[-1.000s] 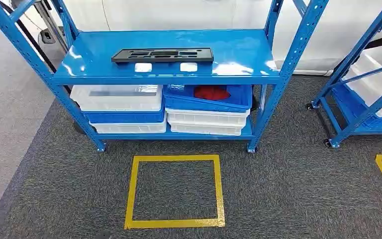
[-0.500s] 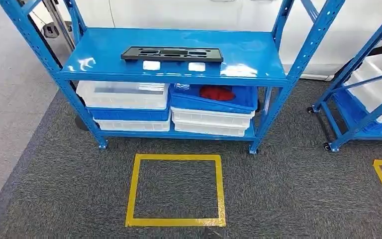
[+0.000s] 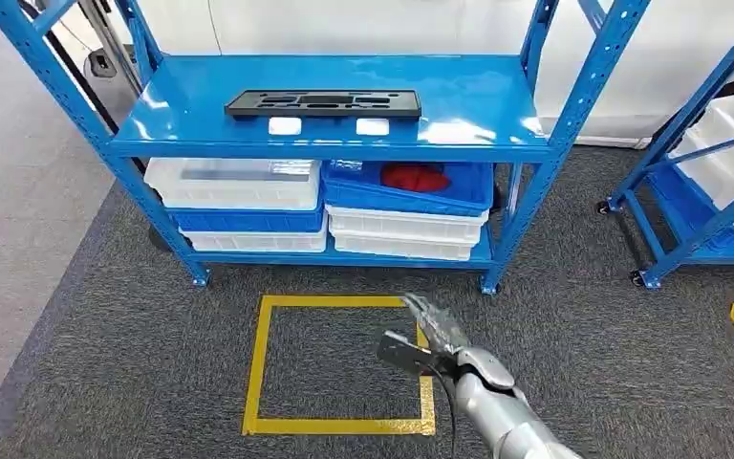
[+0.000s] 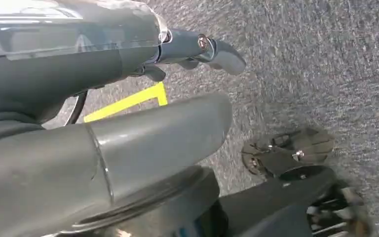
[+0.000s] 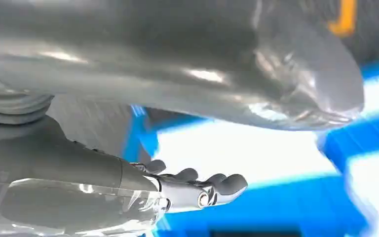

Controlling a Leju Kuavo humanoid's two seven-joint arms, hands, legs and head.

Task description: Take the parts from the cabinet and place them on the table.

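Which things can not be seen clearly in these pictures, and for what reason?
- Red item in the blue bin, head view: the shelf above hides its shape.
- Black part, head view: cut-outs too small to read.
- Right wrist view: the rack is blurred; the right hand covers much.
- Left wrist view: the left hand hides the floor.

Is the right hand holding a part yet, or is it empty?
Empty. The right hand is raised over the carpet with fingers apart and nothing between them; the black part lies flat on the rack's shelf.
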